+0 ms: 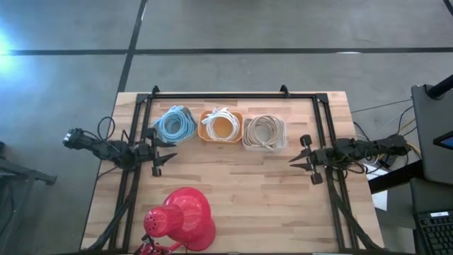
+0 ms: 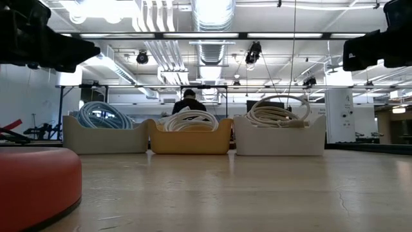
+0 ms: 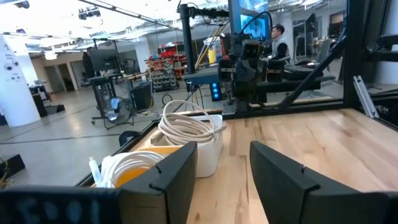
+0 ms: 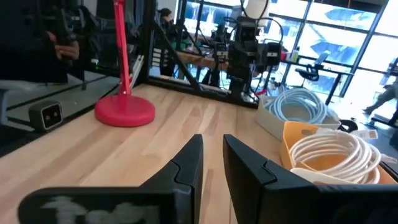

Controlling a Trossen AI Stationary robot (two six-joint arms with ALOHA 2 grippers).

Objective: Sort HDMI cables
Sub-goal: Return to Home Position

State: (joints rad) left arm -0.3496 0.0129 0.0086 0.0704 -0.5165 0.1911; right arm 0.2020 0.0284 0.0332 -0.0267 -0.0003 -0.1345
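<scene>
- Left arm is lying low along the table's point(image 1: 269, 205) left edge, with the left gripper point(image 1: 170, 150) pointing inward at the other arm. Its fingers are standing clearly apart and gripping nothing.
- Right arm is mirroring it on the right edge, with the right gripper point(image 1: 294, 161) aiming back at the left one. Its fingers are showing only a narrow slit, with nothing between them.
- HDMI cables are all sitting in three bins in a row between the two grippers, off toward the far edge.
- Light blue cables point(image 1: 175, 124) are lying just beside the left gripper's tips.
- White cables point(image 1: 221, 120) are coiling in the orange bin point(image 1: 205, 132), midway between the two grippers.
- Beige cables point(image 1: 264, 132) are filling the white bin point(image 1: 284, 136), nearer the right gripper.
- Red lamp point(image 1: 180, 218) is standing in front of and beside the left gripper, with its base getting cut off at the frame edge.
- Low view is cropping both grippers to dark blocks in the top corners.
- Blue cables' bin point(image 2: 106, 140) is barely showing from above.
- Some plugs are large enough to make out.
- A person point(image 2: 188, 102) beyond the table is mostly hiding behind the orange bin.
</scene>
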